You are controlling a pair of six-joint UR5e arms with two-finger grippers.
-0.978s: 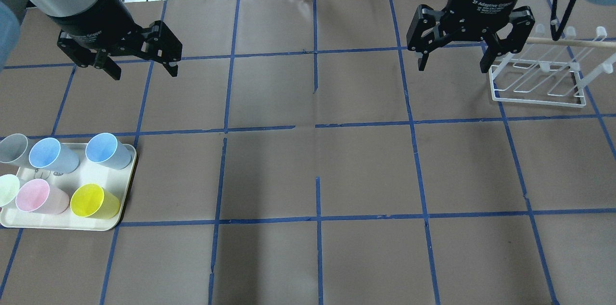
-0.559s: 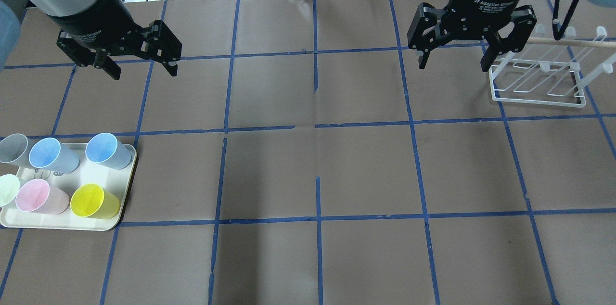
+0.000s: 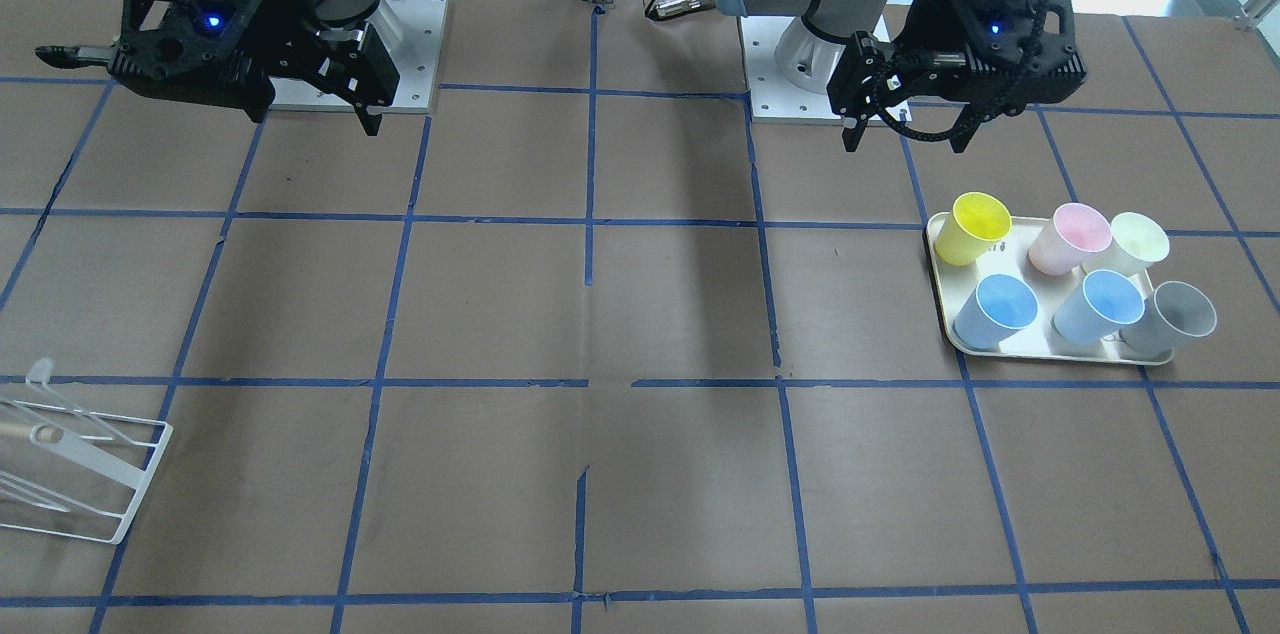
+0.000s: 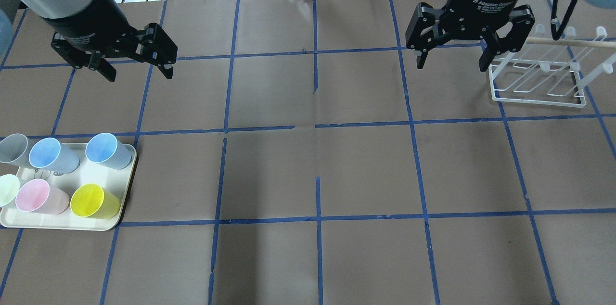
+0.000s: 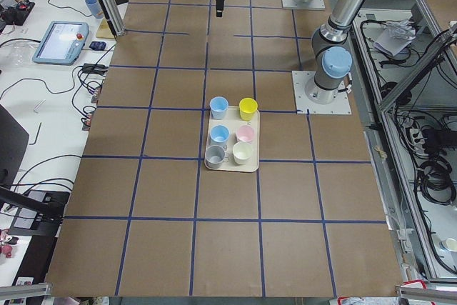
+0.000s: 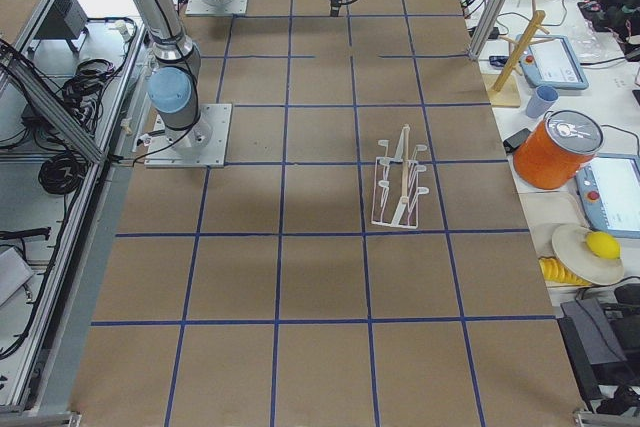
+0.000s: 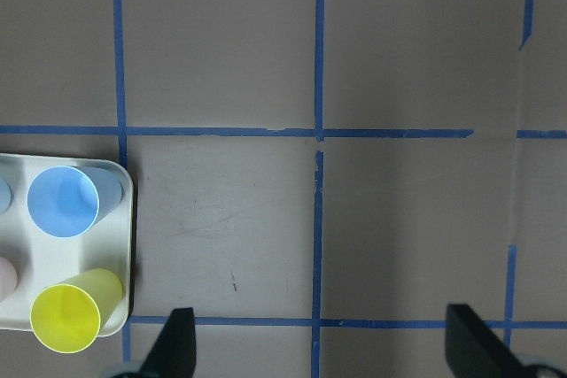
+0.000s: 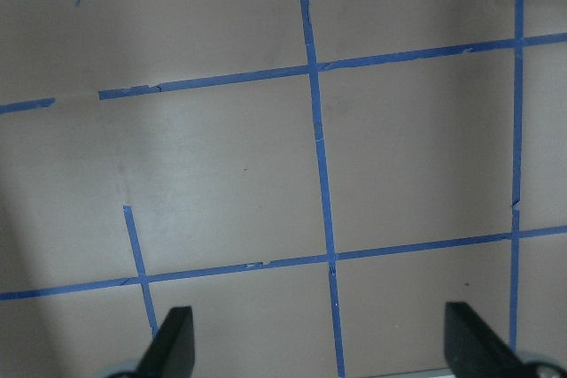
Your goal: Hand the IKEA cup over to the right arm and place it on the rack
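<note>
From where I stand, nothing has been picked up. The yellow IKEA cup (image 4: 91,201) stands mouth up on the cream tray (image 4: 126,172), in the tray's 5 o'clock corner as seen from behind the robot. The tray lies at about 8 o'clock on the surface. That corner has open sides, so I'd judge the cup easy to reach without knocking the pink cup (image 4: 36,196) just beside it.

The left gripper (image 4: 139,74) hangs above the bare surface at the tray's 3 o'clock, well apart from it, its fingers spread wide and empty. The right gripper (image 4: 451,67) is likewise spread and empty. It hovers high up, well apart from the white wire rack (image 4: 538,101) at 2 o'clock. With rack and tray at opposite ends, a hand-over looks necessary.

The pale green cup (image 4: 7,189) is clipped by the overhead frame. The front-facing view cuts the rack off, and the right wrist camera catches only its corner.
</note>
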